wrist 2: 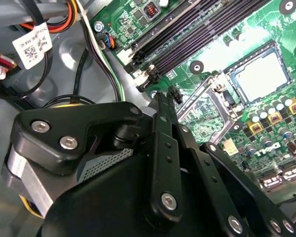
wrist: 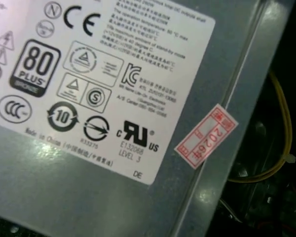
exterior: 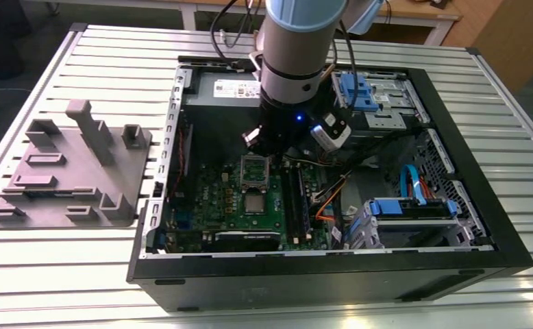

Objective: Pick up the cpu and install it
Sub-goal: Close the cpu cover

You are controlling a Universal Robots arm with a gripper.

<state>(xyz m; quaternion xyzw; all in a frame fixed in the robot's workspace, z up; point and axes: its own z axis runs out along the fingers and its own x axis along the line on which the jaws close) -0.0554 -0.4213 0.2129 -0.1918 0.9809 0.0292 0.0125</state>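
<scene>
cpu (wrist 2: 260,74), small flat silver-grey square chip: my black gripper (wrist 2: 160,98) has its fingers together, holding nothing, over the green circuit board (wrist 2: 207,133). Just past the tips, a hinged metal frame (wrist 2: 207,96) is flipped open. Beyond it, the chip sits in the dark square socket (wrist 2: 250,54).
</scene>
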